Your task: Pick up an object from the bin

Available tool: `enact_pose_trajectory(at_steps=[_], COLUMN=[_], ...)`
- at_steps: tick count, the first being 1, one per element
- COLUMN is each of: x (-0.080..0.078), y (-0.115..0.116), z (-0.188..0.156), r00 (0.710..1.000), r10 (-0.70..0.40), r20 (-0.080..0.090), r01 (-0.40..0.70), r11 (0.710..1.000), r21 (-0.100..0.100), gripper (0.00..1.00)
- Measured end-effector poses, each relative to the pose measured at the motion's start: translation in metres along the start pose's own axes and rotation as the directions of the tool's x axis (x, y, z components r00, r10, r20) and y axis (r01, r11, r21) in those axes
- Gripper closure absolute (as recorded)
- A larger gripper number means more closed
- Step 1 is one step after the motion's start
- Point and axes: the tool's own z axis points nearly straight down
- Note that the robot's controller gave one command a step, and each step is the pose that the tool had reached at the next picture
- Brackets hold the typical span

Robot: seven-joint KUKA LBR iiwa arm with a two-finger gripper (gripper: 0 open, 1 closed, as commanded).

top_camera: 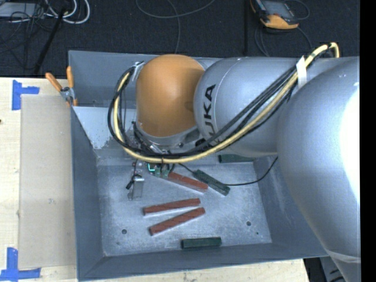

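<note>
My gripper [136, 188] hangs low over the left part of the bin floor, under the orange cover, with bare floor below it. A red-brown flat stick [189, 182] lies just to its right, its left end running under the wrist. Two more red-brown sticks lie in front of it: one [171, 207] nearly level, the other [177, 221] slanting a little below. A dark green bar [212, 183] lies slanted behind the first stick.
Another dark green bar [201, 242] lies near the bin's front wall. A further dark green piece [236, 157] shows under the arm at the back right. The arm covers the bin's back and right side.
</note>
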Motion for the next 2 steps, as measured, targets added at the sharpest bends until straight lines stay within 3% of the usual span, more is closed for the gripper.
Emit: enact_pose_trajectory(at_steps=[1, 2], x=[0.036, 0.053], y=[-0.084, -0.116], z=[0.104, 0.07], r00=[0.982, 0.985], r10=[-0.19, -0.174], r20=[0.002, 0.006], r01=[0.19, 0.174], r11=[0.982, 0.985], r21=[0.001, 0.001], gripper=[0.0, 0.0])
